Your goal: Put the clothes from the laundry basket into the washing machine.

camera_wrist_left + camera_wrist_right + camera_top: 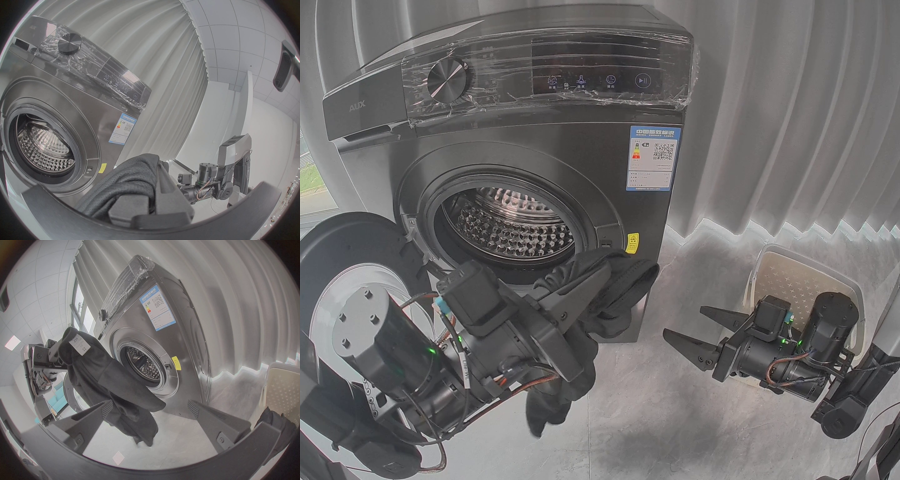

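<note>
The grey washing machine point(550, 162) stands ahead with its round door point(344, 269) swung open to the left and its steel drum point(506, 228) bare. My left gripper point(600, 281) hangs in front of the drum opening, shut on a dark garment point(575, 369) that droops toward the floor. The same dark garment point(128, 184) lies over my left fingers point(170, 193), and from the right wrist the dark garment point(109, 380) hangs off the left arm. My right gripper point(690, 334) stands open and holds nothing, just left of the white laundry basket point(800, 281). More dark cloth point(278, 424) lies at the basket point(282, 393).
Pale curtains point(787, 112) hang behind the machine and the basket. The marbled grey floor point(669, 412) stretches between the machine and the basket. The open door takes up the room at my lower left.
</note>
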Tool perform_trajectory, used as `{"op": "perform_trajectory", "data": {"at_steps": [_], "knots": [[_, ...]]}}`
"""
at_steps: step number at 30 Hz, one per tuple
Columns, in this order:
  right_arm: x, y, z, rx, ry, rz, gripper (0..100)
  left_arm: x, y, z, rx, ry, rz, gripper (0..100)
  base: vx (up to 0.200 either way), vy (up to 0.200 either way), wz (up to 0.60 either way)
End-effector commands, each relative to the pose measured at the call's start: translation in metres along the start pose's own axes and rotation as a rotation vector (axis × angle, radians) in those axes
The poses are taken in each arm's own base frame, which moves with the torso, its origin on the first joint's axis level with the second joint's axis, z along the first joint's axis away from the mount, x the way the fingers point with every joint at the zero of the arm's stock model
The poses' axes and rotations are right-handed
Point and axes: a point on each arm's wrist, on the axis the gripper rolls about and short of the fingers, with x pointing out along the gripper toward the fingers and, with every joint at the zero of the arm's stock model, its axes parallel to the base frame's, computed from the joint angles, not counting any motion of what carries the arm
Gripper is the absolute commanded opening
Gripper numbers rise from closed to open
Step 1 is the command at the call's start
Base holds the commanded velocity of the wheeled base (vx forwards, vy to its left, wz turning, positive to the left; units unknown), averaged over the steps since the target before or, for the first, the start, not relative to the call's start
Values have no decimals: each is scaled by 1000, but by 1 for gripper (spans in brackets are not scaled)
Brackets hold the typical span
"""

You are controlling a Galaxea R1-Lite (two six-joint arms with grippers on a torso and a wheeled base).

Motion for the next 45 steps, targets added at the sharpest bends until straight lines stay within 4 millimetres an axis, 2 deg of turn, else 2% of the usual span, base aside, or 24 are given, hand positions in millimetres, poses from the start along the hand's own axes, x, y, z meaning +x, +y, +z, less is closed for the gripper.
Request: {"op": "perform_trajectory", "data": {"at_steps": [1, 7, 27, 33, 38, 45], "knots": [[-1, 2, 5, -6, -21, 8, 100, 3, 2, -6, -1, 18, 9, 0, 0, 0, 0], [0, 2, 7, -16, -29, 10, 100, 6, 10, -13, 28, 40, 47, 0, 0, 0, 0], [-3, 6, 4, -75, -15, 22, 100, 9, 14, -9, 36, 16, 58, 0, 0, 0, 0], [0, 18, -10, -72, 44, 77, 100, 9, 15, -9, 37, 15, 62, 0, 0, 0, 0], [5, 27, -14, -78, 55, 116, 100, 10, 14, -7, 37, 7, 60, 0, 0, 0, 0], [23, 14, -38, -114, 136, 133, 100, 11, 13, -1, 38, -18, 53, 0, 0, 0, 0]]}}
